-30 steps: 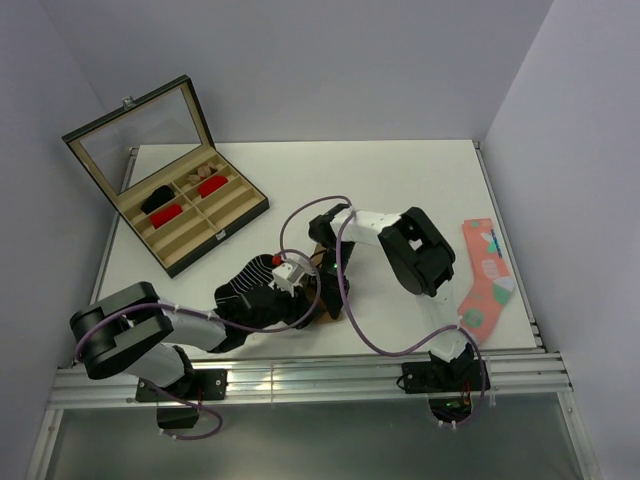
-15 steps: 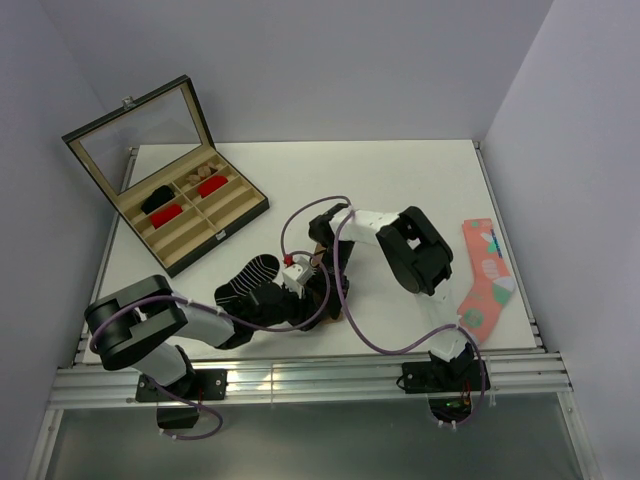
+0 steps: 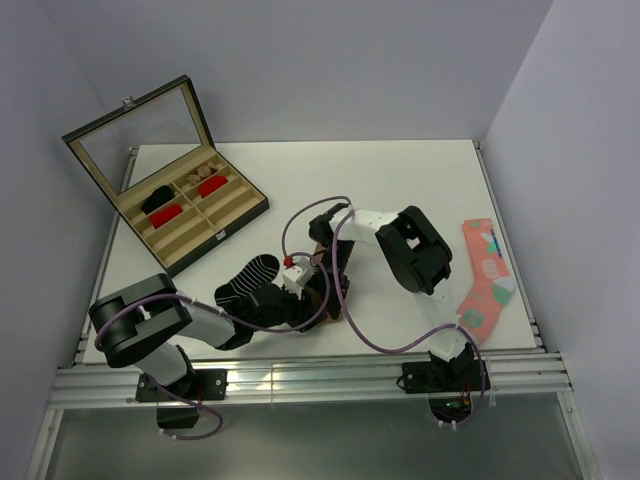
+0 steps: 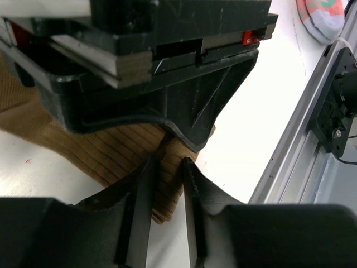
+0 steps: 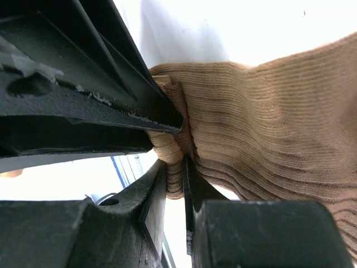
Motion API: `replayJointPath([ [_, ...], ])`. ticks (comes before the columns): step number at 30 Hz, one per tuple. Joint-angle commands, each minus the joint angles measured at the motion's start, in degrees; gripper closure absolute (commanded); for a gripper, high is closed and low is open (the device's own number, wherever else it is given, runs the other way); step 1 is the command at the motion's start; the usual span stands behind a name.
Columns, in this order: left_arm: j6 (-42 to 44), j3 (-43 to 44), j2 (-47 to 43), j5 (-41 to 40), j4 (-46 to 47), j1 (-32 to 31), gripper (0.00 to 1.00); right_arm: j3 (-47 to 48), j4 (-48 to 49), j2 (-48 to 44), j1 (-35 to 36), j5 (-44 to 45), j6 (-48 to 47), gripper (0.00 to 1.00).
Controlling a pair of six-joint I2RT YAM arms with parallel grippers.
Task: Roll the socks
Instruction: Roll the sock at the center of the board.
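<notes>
The tan-brown sock (image 4: 120, 148) lies on the white table between my two grippers, and in the top view they hide most of it. My left gripper (image 4: 166, 167) is closing on the sock's near edge. My right gripper (image 5: 174, 167) is shut on a bunched fold of the same sock (image 5: 268, 111), right against the left gripper. In the top view the left gripper (image 3: 303, 293) and the right gripper (image 3: 328, 285) meet at the table's front centre. The black sock with thin white stripes (image 3: 250, 272) lies flat just left of them, partly under the left arm.
An open wooden box (image 3: 228, 225) with a glass lid stands at the back left, holding red rolled bundles (image 3: 168, 212). A coral-pink patterned sock (image 3: 485, 272) lies at the right edge. The metal rail (image 3: 300, 375) runs along the table front.
My left arm has shifted slightly right. The right arm has barely moved.
</notes>
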Motion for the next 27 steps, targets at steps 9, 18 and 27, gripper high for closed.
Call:
replayJointPath([
  [9,-3.6,3.2,4.3,3.4,-1.5,-0.3,0.89,-2.6,8.4,-1.0,-0.4,5.3,2.1,0.77],
  [18,-6.0,4.4,6.5,3.9,-7.4,-0.3,1.0,-6.1,13.8,-6.0,-0.6,6.2,6.6,0.59],
  [27,-9.1,4.9,7.6,3.1,-9.5,-0.3,1.0,-8.4,17.2,-11.7,-3.5,5.7,10.0,0.5],
])
